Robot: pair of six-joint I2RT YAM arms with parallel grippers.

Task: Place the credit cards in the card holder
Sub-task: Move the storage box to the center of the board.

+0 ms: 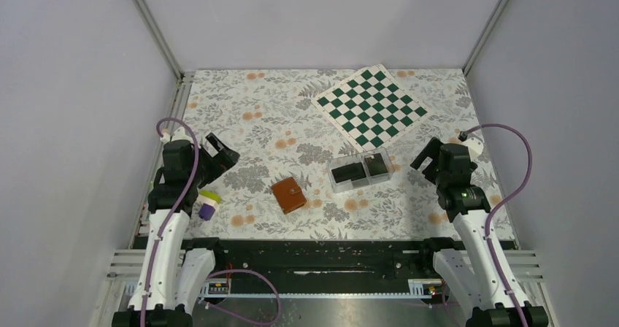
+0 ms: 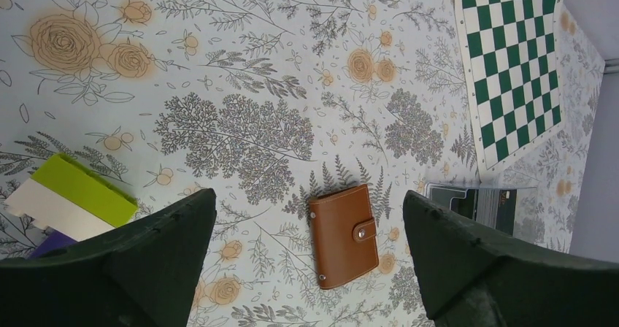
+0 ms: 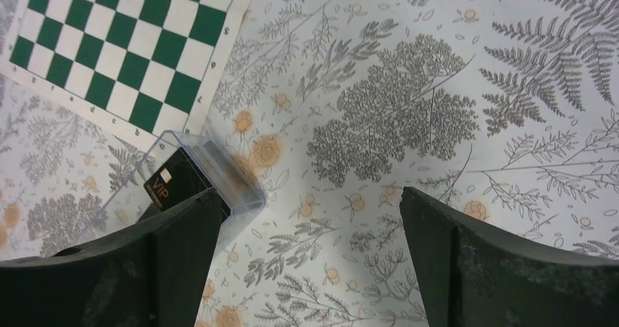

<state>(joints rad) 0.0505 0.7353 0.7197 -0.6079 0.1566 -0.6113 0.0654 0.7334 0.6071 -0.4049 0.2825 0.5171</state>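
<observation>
We find both grippers spread and empty: left gripper (image 1: 219, 154), right gripper (image 1: 423, 159). The card holder (image 1: 289, 195) lies closed and snapped, rightward of the left gripper. Its long axis runs roughly away from the bases, tab facing right. The credit cards (image 1: 362, 169) sit in a clear box (image 1: 332, 183), nearer the right gripper, lying crosswise.

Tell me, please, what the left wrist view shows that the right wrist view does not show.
Only the left wrist view shows the closed brown card holder and a green, white and purple object at its left edge. Only the right wrist view shows a black credit card printed "VIP" inside the clear box. Both show that clear box, the chessboard mat and the floral tablecloth.
</observation>
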